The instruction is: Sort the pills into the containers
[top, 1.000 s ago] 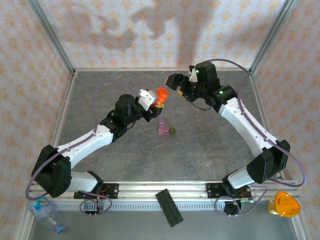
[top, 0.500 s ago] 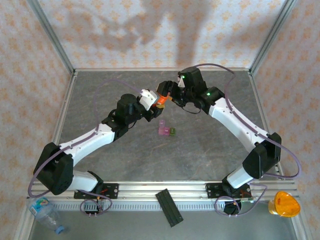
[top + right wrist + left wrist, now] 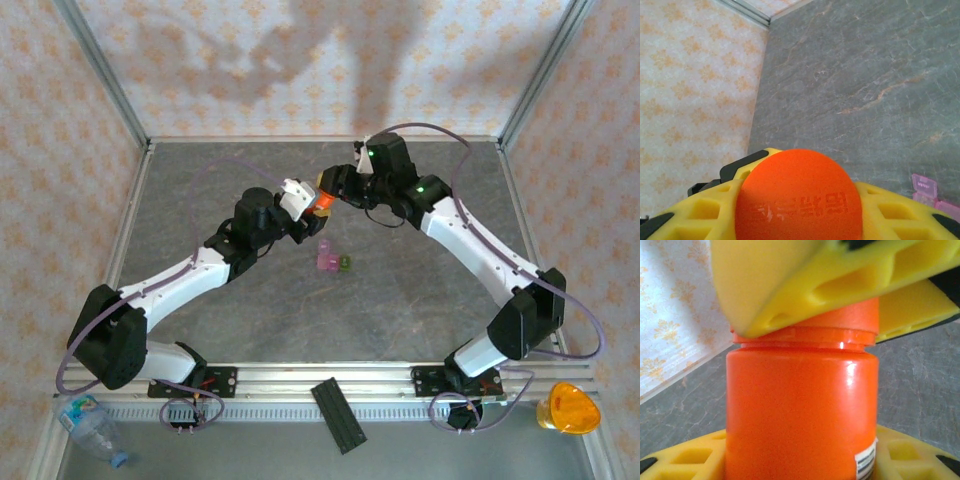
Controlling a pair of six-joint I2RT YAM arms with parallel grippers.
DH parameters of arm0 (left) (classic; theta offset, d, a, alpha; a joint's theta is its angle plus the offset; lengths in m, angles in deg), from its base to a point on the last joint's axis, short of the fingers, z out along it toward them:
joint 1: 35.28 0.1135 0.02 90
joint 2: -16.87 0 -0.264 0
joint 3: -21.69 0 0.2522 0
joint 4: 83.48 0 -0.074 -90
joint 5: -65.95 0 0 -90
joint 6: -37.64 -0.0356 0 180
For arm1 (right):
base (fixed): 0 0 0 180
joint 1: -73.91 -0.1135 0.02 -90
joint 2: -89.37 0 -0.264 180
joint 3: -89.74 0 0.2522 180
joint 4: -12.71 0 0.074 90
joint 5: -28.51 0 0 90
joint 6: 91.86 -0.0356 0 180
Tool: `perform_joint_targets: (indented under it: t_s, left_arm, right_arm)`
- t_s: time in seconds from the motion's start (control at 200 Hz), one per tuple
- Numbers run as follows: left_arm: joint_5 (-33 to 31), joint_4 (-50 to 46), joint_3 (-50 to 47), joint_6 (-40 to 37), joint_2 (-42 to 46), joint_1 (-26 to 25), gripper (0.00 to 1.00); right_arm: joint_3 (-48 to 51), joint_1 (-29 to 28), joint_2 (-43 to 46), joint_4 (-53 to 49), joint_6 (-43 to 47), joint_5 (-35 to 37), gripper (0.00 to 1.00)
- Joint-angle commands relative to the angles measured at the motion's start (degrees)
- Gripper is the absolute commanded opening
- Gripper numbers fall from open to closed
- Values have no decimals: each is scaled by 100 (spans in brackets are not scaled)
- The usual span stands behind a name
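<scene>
Top view: left gripper [image 3: 310, 207] jaws clamp orange cylindrical plastic bottle [image 3: 323, 197]; joined translucent pink and green cube containers [image 3: 331, 262], probably light, sit on tabletop [image 3: 400, 300] nearby. Left wrist: bottle wall glossy, likely slippery. Right wrist: right gripper [image 3: 802, 215] jaws grip red cap [image 3: 799, 190].

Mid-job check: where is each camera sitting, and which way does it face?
Top external: high behind the bases, looking down on the table; both arms show.
Left wrist: looks sideways at the orange bottle; own yellow fingers below.
Right wrist: looks down on the cap; own fingers flank it.
Shared: both wrist views show that cap.
</scene>
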Motion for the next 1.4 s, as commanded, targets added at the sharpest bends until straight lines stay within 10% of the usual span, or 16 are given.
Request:
perform_joint_targets:
  t_s: [0.0,0.38,0.606,0.931,1.396]
  left_arm:
    - [568,91,172,213,350,-13,0]
    - [1133,212,21,713,564,13,0]
    - [597,167,-7,436,526,11,0]
    - [-361,432,-84,-181,378,-22,0]
    - [-314,432,2,-276,143,-33,0]
  right_arm:
    - [305,285,313,720,1227,-677,44]
    - [631,639,379,1238,1765,-2106,50]
    - [572,656,680,1111,1019,-1314,86]
    - [226,581,539,-36,-1331,505,86]
    - [-359,-132,115,-141,-1300,943,85]
